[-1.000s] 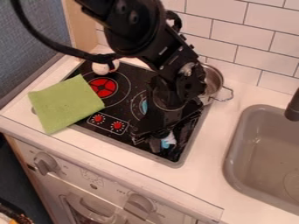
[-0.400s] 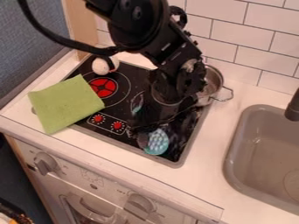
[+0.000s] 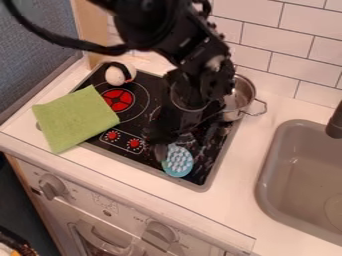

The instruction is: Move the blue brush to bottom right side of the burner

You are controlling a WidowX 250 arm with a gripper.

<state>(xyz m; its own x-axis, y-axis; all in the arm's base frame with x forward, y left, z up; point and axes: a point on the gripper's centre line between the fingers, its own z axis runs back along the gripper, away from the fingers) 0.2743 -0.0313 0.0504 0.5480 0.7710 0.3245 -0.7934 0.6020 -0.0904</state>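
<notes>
Pale countertop [image 3: 244, 185], bearing the black, grey-rimmed burner [image 3: 200, 175]. Robot arm [image 3: 170, 55], slanting down over the burner. Green cloth [image 3: 77, 119], overlapping the burner's left edge. Metal pot [image 3: 244, 90], at the burner's far right. Gripper [image 3: 162, 146], beside the blue brush [image 3: 177, 161]; whether it is spread, pressed together or pinching the brush cannot be told. The brush is at the burner's bottom right part, near the front rim, so the goal looks all but met. Handling, as judged: light overall, with a stiff, probably plastic body that should survive a firm pinch but may slide or pivot on the smooth surface. The best hold is likely across the narrow neck or handle, since the bristles would give and the broad head could twist. Appearance: rounded blue head, bristle side showing; handle not discernible; smallest, pale tufts in close rows, ringed by a blue margin.
</notes>
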